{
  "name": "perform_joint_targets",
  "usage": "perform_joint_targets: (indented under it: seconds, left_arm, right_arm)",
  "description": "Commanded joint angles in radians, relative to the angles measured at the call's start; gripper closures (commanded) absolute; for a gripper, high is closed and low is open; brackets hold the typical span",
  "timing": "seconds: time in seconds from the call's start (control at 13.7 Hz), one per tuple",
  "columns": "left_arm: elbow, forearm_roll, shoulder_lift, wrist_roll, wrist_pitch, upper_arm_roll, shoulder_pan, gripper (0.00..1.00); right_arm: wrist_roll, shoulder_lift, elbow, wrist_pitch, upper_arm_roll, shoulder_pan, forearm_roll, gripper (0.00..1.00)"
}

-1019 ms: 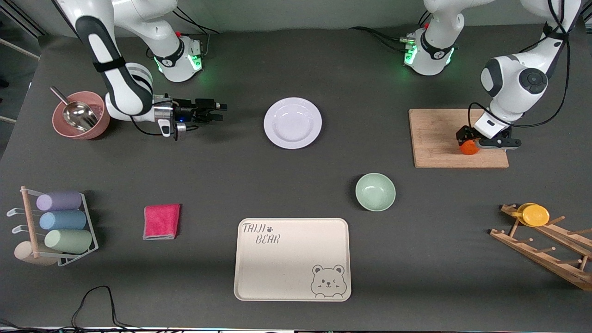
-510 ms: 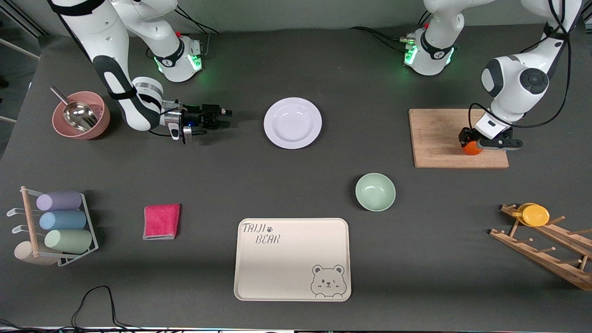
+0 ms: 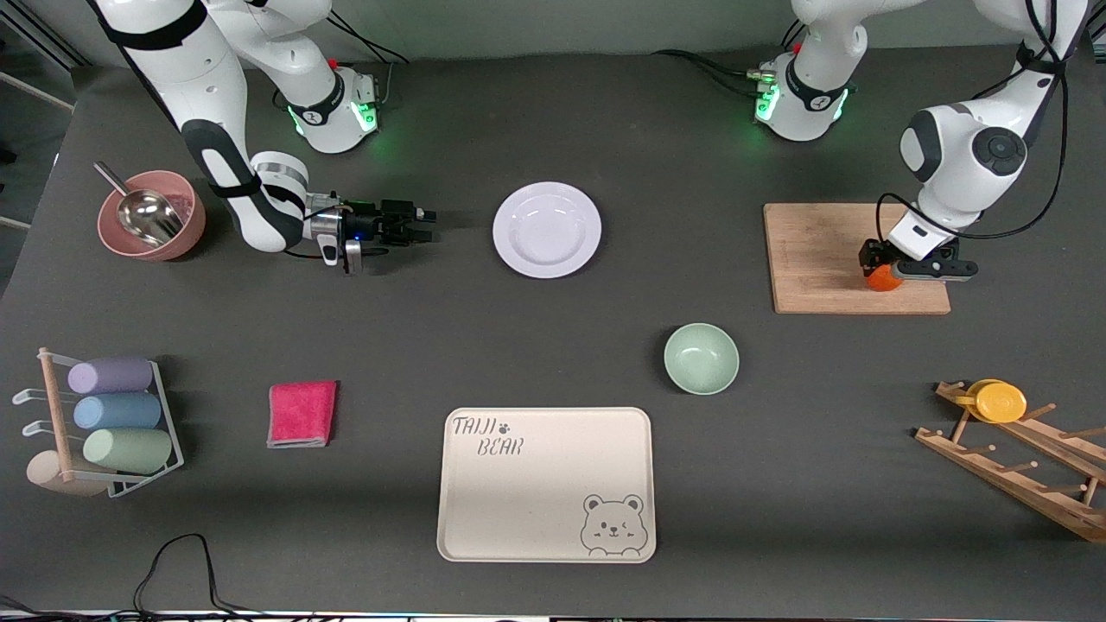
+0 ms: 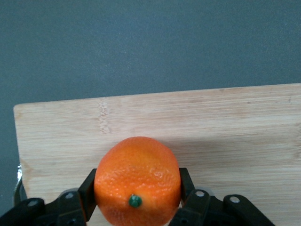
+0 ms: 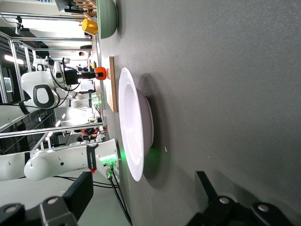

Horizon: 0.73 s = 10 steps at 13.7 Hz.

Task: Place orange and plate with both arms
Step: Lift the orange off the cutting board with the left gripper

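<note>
The orange (image 3: 880,277) is at the wooden cutting board (image 3: 816,259), near the board's edge toward the front camera. My left gripper (image 3: 880,269) reaches down over it and is shut on it. In the left wrist view the orange (image 4: 137,179) fills the gap between the black fingers (image 4: 88,188). The lavender-white plate (image 3: 546,230) lies flat mid-table. My right gripper (image 3: 424,220) hangs low and sideways beside the plate, toward the right arm's end, open and apart from it. The right wrist view shows the plate (image 5: 134,125) edge-on ahead of the right gripper (image 5: 143,188).
A mint bowl (image 3: 701,358) and a cream bear tray (image 3: 544,484) lie nearer the front camera than the plate. A pink bowl with a scoop (image 3: 151,216), a red cloth (image 3: 301,414) and a cup rack (image 3: 104,415) occupy the right arm's end. A wooden rack with a yellow mug (image 3: 1001,402) is at the left arm's end.
The left gripper has shut on the orange. The right arm has swung its gripper closer to the plate.
</note>
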Motion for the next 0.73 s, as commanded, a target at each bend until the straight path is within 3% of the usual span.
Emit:
perform_joint_targets:
  seconds: [0.0, 0.15, 0.44, 0.66]
  left_arm:
    - [0.066, 0.009, -0.096, -0.01, -0.199, -0.005, 0.005, 1.0]
    - [0.159, 0.009, -0.181, -0.025, -0.42, -0.011, 0.0, 1.0]
    - [0.542, 0.009, -0.213, -0.065, -1.008, -0.079, -0.006, 1.0]
    - [0.801, -0.016, -0.21, -0.076, -1.287, -0.093, -0.009, 1.0]
  right_arm:
    - [-0.06, 0.02, 0.01, -0.02, -0.006, 0.002, 0.027, 0.28]
    - [-0.072, 0.02, 0.01, -0.02, -0.006, 0.002, 0.027, 0.44]
    - [-0.081, 0.02, 0.012, -0.02, -0.006, 0.002, 0.029, 0.54]
    - [-0.104, 0.03, 0.013, -0.02, -0.006, 0.002, 0.029, 0.56]
